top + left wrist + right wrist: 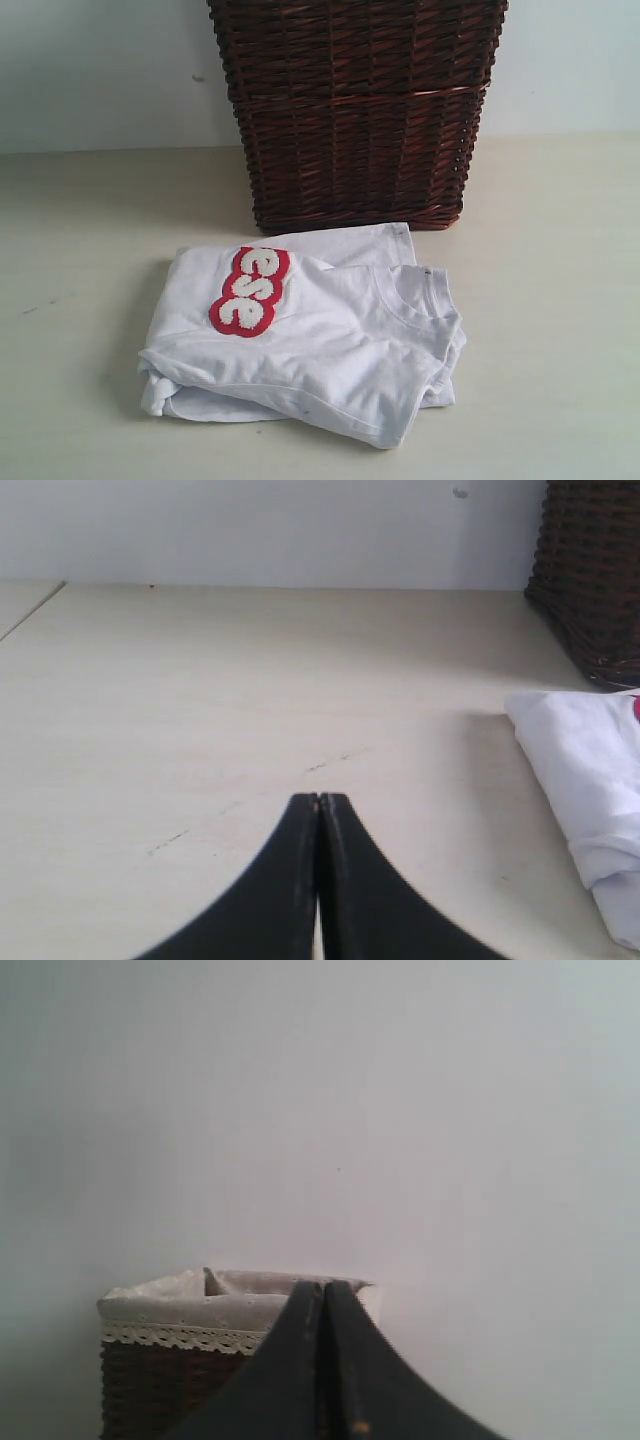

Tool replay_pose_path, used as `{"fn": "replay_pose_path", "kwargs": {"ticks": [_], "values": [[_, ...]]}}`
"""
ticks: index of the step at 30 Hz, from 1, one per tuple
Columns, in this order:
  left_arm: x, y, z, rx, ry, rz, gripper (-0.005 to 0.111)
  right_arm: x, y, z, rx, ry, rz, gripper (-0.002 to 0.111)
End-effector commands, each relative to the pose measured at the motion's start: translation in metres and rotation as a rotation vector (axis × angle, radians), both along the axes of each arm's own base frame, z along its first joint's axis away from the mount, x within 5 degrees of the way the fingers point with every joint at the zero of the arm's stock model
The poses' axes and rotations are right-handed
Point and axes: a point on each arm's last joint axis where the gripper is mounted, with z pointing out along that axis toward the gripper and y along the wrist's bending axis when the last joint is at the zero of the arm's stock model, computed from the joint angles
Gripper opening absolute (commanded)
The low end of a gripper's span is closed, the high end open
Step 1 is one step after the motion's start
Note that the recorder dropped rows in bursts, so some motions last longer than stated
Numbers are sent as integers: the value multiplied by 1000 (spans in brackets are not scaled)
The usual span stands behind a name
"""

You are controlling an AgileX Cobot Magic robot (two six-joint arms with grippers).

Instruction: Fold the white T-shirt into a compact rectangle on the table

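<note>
Folded loosely, the white T-shirt (310, 335) lies on the bench (80, 400) just in front of the wicker basket (355, 110), near but apart from the left tool (319, 800), clenched empty, while the right tool (324, 1286), likewise clenched empty, faces the basket's lace-trimmed liner (190, 1312).

Soft, even brightness, faint shadow on the table (80, 400) beside the white T-shirt (340, 340) (right wrist view hazy)

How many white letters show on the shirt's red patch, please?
3 letters on the T-shirt's red patch: one at its upper end, one mid-patch, one at its lower end. Folds may hide more.
</note>
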Motion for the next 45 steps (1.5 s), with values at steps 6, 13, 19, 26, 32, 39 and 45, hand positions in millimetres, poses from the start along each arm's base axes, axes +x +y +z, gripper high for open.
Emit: {"fn": "replay_pose_path", "kwargs": {"ticks": [6, 13, 19, 26, 32, 39, 45], "values": [[0, 0, 0, -9, -6, 1, 0, 21, -5, -52, 59, -81, -147, 0], [0, 0, 0, -9, -6, 1, 0, 35, -7, -100, 49, 30, -237, 0], [0, 0, 0, -9, -6, 1, 0, 41, -4, -126, -138, 300, -247, 0], [0, 0, 0, -9, -6, 1, 0, 41, -6, -143, -123, 492, -245, 0], [0, 0, 0, -9, -6, 1, 0, 40, -6, -146, -118, 533, -247, 0], [0, 0, 0, -9, -6, 1, 0, 40, -6, -147, -122, 541, -247, 0], [0, 0, 0, -9, -6, 1, 0, 40, -6, -147, -121, 537, -247, 0]]}}
